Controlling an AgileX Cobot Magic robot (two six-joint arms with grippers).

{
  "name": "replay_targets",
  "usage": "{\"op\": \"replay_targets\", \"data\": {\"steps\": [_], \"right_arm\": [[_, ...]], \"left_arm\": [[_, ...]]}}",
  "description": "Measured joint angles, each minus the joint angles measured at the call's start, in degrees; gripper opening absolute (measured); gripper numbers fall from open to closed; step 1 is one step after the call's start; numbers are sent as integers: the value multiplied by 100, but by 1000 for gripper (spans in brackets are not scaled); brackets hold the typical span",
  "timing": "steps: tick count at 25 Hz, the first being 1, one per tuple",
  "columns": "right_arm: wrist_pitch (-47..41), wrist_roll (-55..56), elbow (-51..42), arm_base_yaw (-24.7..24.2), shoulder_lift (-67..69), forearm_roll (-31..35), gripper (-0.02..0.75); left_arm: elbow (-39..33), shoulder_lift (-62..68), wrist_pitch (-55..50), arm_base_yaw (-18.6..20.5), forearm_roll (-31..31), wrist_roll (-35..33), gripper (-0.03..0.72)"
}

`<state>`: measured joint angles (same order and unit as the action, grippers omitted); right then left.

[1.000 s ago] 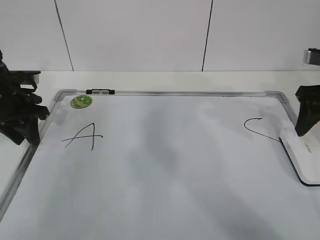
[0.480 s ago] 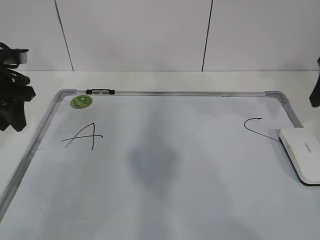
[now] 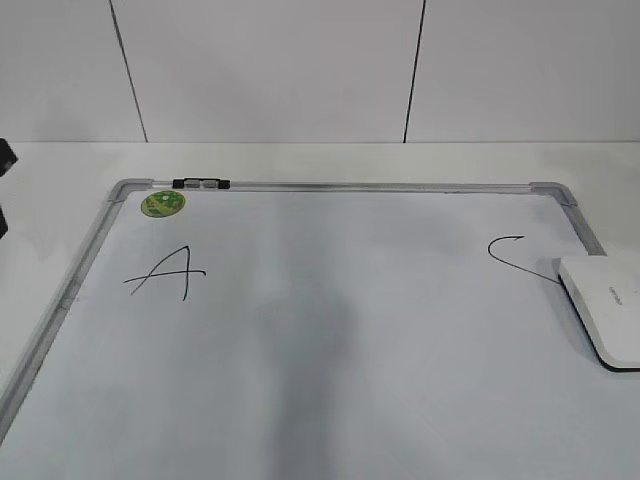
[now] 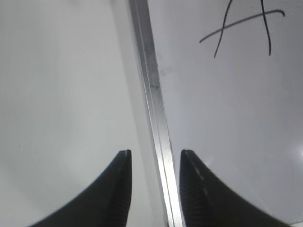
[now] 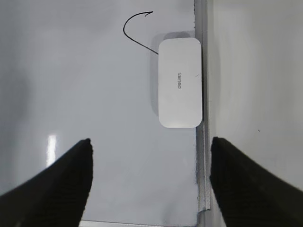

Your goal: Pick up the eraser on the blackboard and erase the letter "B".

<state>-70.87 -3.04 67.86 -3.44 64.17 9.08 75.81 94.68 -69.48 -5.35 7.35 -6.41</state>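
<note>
The blackboard (image 3: 350, 186) is a white board with a silver frame lying flat on the table. The white eraser (image 3: 605, 305) lies on it at the right edge, next to the hooked "C" (image 3: 512, 255). No letter "B" shows in any view; the board's middle is blank with a grey shadow. My right gripper (image 5: 150, 140) is wide open and empty, above the board, with the eraser (image 5: 180, 82) ahead of it and apart from the jaws. My left gripper (image 4: 155, 152) is open and empty, its jaws either side of the board's left frame (image 4: 154, 94).
The letter "A" (image 3: 165, 273) is at the board's left, also in the left wrist view (image 4: 246, 26). A green round sticker (image 3: 162, 203) and a black clip (image 3: 201, 184) sit at the top left. White table surrounds the board; a white wall stands behind.
Both arms have drawn back, the left to the left edge of the exterior view, the right out of it to the right. The eraser has not moved.
</note>
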Motion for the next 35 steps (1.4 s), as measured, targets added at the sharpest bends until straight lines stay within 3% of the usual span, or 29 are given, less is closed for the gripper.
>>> {"op": "replay_targets", "data": {"steps": [14,21,35], "right_arm": [[-129,236,-2278,0,-3736,201,585],[-157,236,-3040,0,-5299,-157,585],[-161,-14,-3703,0,-6497,-522,585]], "left_arm": [[-1029,-2601,-85,0,356,7,253],[-1892,-4108,-132,0,462,7,253],[-4182,-8047,33,0,370,7,253]]}}
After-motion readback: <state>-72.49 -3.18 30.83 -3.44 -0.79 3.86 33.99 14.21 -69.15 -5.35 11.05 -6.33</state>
